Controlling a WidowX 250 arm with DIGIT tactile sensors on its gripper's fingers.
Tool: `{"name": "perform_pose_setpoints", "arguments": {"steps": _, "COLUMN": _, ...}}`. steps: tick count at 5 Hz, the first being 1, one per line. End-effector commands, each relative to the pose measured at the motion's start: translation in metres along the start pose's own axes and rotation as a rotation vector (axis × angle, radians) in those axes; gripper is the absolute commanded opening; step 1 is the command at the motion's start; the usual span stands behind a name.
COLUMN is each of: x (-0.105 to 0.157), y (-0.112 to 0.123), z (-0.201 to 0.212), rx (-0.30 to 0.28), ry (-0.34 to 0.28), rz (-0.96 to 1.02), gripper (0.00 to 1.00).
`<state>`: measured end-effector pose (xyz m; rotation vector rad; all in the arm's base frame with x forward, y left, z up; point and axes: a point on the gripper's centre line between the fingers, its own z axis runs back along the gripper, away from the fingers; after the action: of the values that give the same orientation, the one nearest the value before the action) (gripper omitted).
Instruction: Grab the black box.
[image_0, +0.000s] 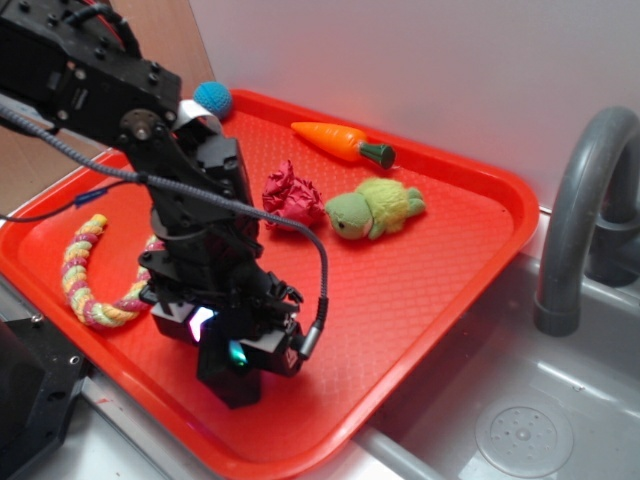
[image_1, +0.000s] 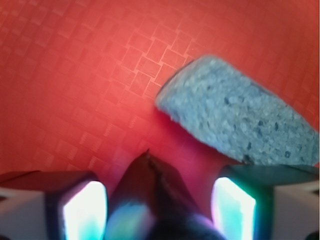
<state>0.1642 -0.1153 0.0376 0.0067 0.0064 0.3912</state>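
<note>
So the tool (image_0: 232, 345) is down low over the near part of the red tray (image_0: 420, 290), pointing straight at the floor of it. In the wrist view there's a dark object sitting right between the two glowing finger pads (image_1: 85, 212), and it looks like the black box (image_1: 150, 200), tilted so one corner points up the frame. The pads sit just either side of it, but it's blurry down there and I honestly can't tell whether they're actually pressing on it or just flanking it. In the exterior view the box is mostly hidden under the arm, only a dark block at the bottom of the tool shows.

Right next to the box, off to the right in the wrist view, there's a blue-grey sponge (image_1: 235, 120) lying flat on the tray.

Other stuff on the tray: a braided rope toy (image_0: 85, 275) on the left, a crumpled red cloth thing (image_0: 292, 195) in the middle, a green plush turtle (image_0: 375, 208) beside it, an orange carrot (image_0: 340, 140) near the back, and a blue ball (image_0: 212, 98) at the far rim. A grey faucet (image_0: 580, 200) and sink (image_0: 520, 420) are on the right.
</note>
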Motion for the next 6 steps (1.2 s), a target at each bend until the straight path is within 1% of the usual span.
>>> {"name": "perform_pose_setpoints", "arguments": {"steps": 1, "x": 0.000, "y": -0.008, "z": 0.005, "rx": -0.018, "ry": 0.010, "rz": -0.006, "gripper": 0.43}}
{"name": "perform_pose_setpoints", "arguments": {"steps": 2, "x": -0.001, "y": -0.013, "z": 0.003, "rx": -0.015, "ry": 0.012, "rz": -0.018, "gripper": 1.00}}
{"name": "perform_pose_setpoints", "arguments": {"steps": 3, "x": -0.002, "y": -0.016, "z": 0.002, "rx": -0.015, "ry": 0.001, "rz": -0.020, "gripper": 1.00}}
{"name": "perform_pose_setpoints", "arguments": {"steps": 4, "x": -0.006, "y": -0.015, "z": -0.002, "rx": -0.008, "ry": 0.016, "rz": -0.008, "gripper": 1.00}}
{"name": "perform_pose_setpoints", "arguments": {"steps": 5, "x": -0.017, "y": -0.014, "z": 0.002, "rx": -0.014, "ry": 0.015, "rz": -0.018, "gripper": 1.00}}
{"name": "perform_pose_setpoints", "arguments": {"steps": 6, "x": -0.020, "y": -0.013, "z": 0.001, "rx": -0.015, "ry": 0.017, "rz": -0.020, "gripper": 1.00}}
